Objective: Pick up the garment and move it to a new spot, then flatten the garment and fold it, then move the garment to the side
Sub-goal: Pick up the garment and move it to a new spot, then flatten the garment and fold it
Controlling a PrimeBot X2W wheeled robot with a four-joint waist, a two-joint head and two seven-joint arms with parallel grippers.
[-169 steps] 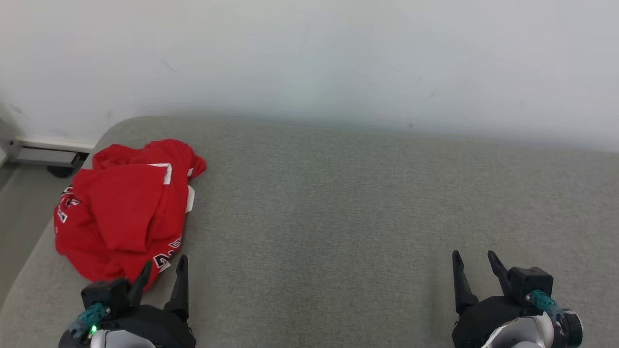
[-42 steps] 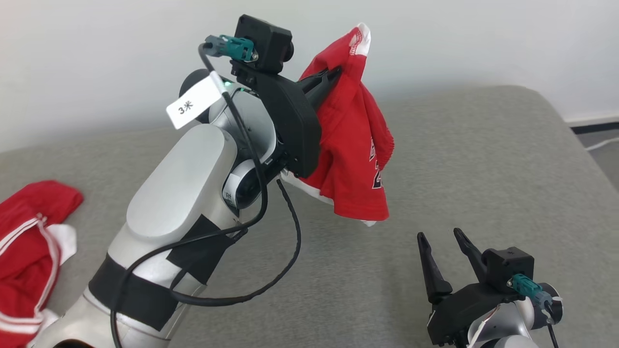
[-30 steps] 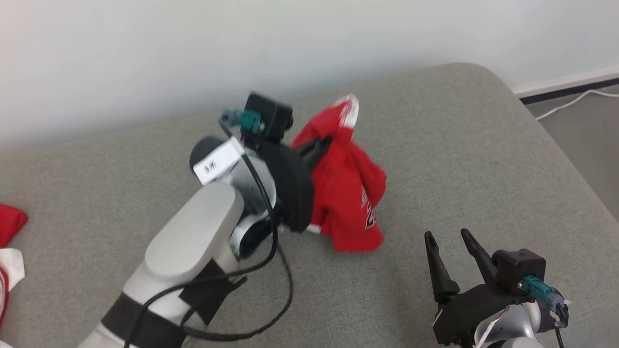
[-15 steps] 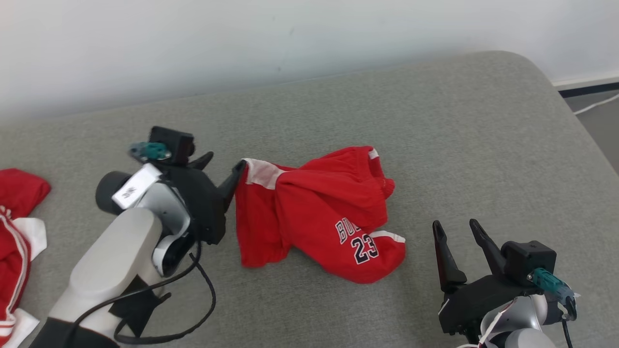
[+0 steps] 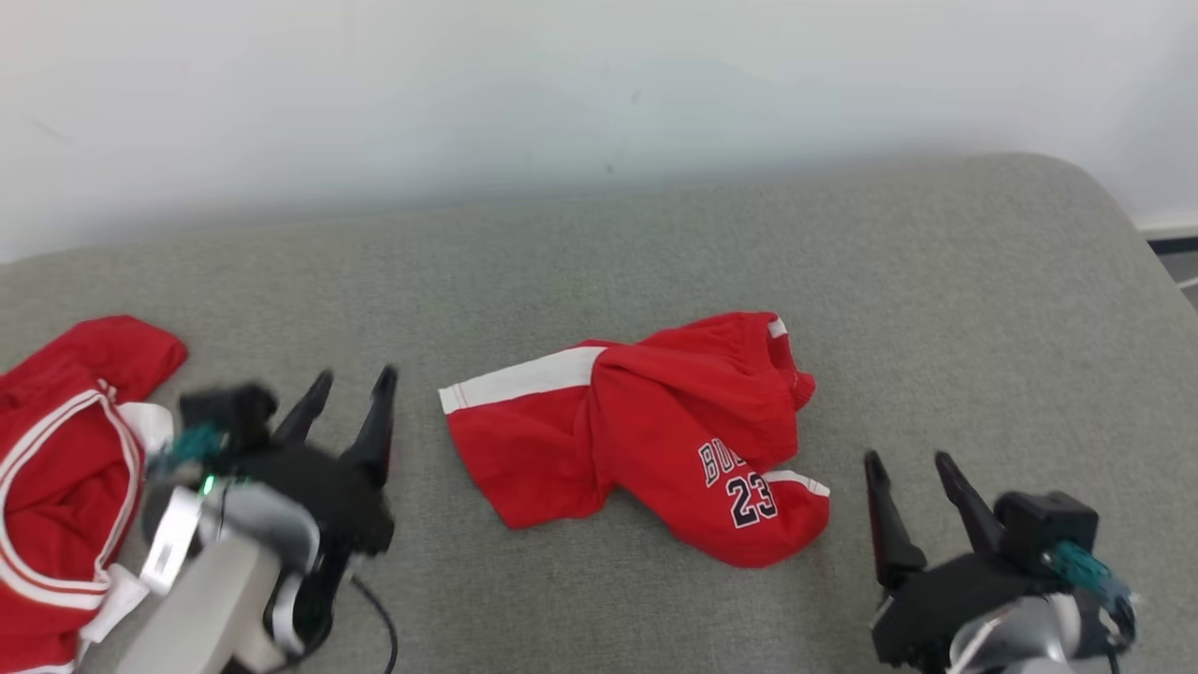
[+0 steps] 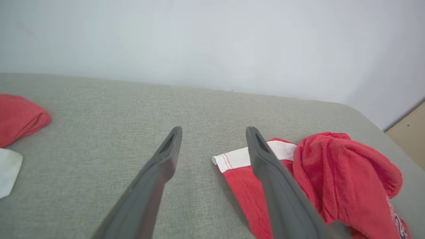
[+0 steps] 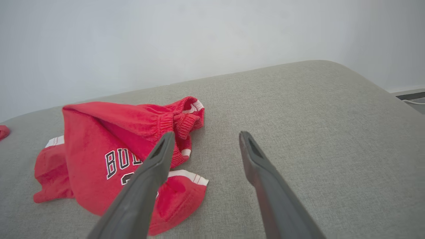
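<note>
**Head view**
- Grey woven-fabric cushion (image 5: 580, 253): broad, flat, rounded far right corner, set against a pale plain wall (image 5: 562, 84).
- Red jersey shorts with white trim and dark "23" lettering (image 5: 655, 440): the task garment. Crumpled and partly doubled over, lying on the cushion about midway along its width and nearer the front edge than the wall. One white-banded hem points toward the left edge.
- Left end effector (image 5: 354, 376): blurred, two dark fingers spread wide, nothing between them. Near the shorts' white hem on the side of the left edge, apart from it.
- Right end effector (image 5: 908, 459): fingers spread wide, empty. Near the front edge, just beside the shorts' right end, not touching.
- Second red garment with white piping (image 5: 65, 449): heaped at the cushion's left edge, well apart from the shorts.

**Left wrist view**
- Left end effector (image 6: 214, 130): jaws wide, bare cushion (image 6: 99, 116) between them.
- Shorts (image 6: 345, 172): bunched toward the cushion's right end; white hem band nearest. The right-hand finger crosses in front of the fabric; contact cannot be told here.
- Second red garment (image 6: 20, 116): at the left margin.

**Right wrist view**
- Right end effector (image 7: 207, 134): jaws wide, holding nothing.
- Shorts (image 7: 109, 139): left of the fingers, elastic waistband bunched on top, lettering facing the camera. The left-hand finger overlaps them in the frame.
- Cushion (image 7: 298, 116): rounded corner at the far right.
</note>
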